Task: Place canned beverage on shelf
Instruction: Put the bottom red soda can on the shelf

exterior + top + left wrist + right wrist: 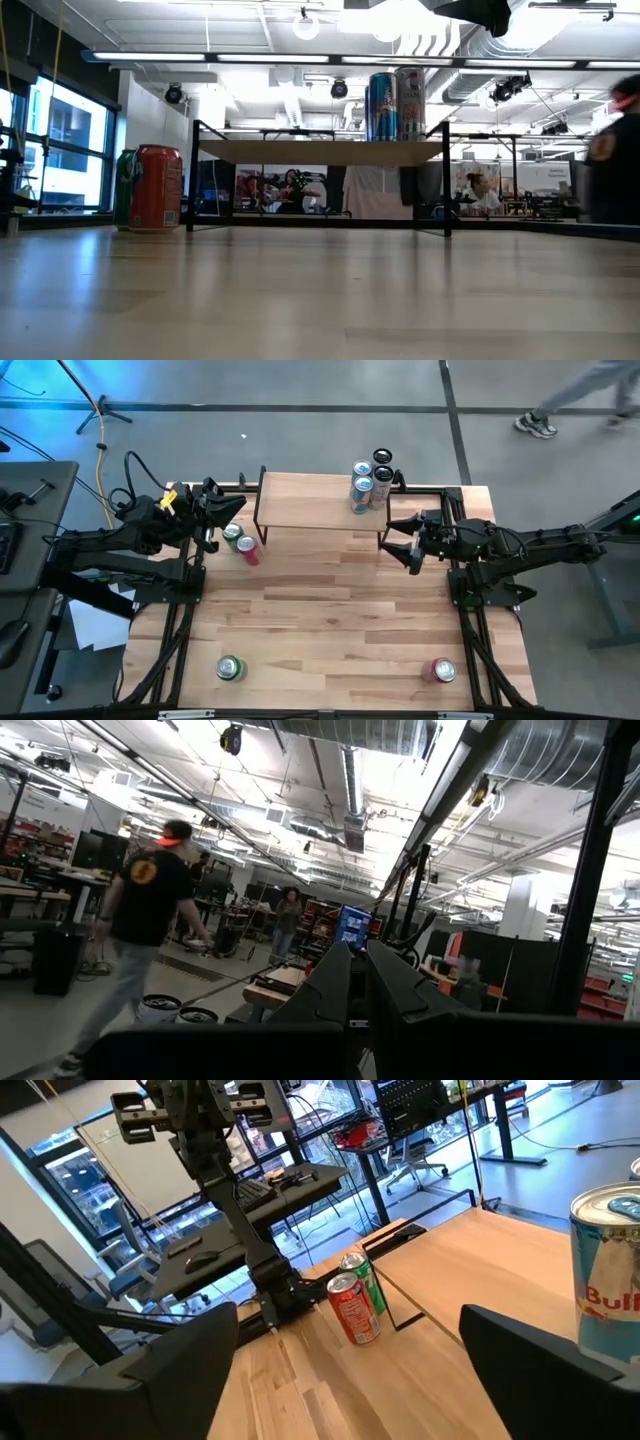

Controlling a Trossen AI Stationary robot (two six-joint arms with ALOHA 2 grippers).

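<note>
Shelf: small raised light-wood board on thin black legs, set along the far edge of the tabletop, roughly centred. In the low view it reads as a thin pale slab on black uprights.

Cans on shelf: two tall slim blue-and-silver cans stand upright and touching at the shelf's right end; the low view shows them one behind the other. One of them fills the edge of the right wrist view, silver top, blue body, red lettering. Two more dark-topped cans are just to their right at the far right corner of the shelf; can't tell whether on it or past its edge.

Other cans on tabletop: a green can and a red can touching each other near the shelf's left legs, both upright in the right wrist view. Another green can near the front left corner, another red can near the front right corner.

Right gripper: just off the shelf's right end, pointing toward it, jaws wide apart, nothing between them.

Left gripper: at the shelf's left end, above the green/red pair, fingers pressed together, holding nothing.

Person walking in the room beyond.
</note>
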